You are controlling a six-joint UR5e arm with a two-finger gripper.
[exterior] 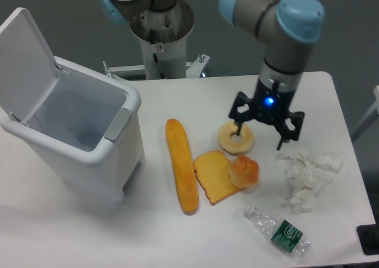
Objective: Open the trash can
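The trash can [89, 143] is a large white boxy bin at the left of the table. Its flat lid [26, 60] stands raised at the back left and the inside shows, with nothing visible in it. A grey latch [118, 124] sits on the front rim. My gripper [260, 133] is far to the right of the bin, pointing down over the table, fingers spread wide and holding nothing. One fingertip [240, 127] hangs over a bagel, the other [280, 143] beside a crumpled tissue.
A long baguette [180, 172], a toast slice [214, 176], a bagel [235, 139], a small bun [244, 172], a crumpled white tissue [307, 176] and a plastic bottle [279, 231] lie on the white table [177, 108]. The robot base [161, 37] stands behind.
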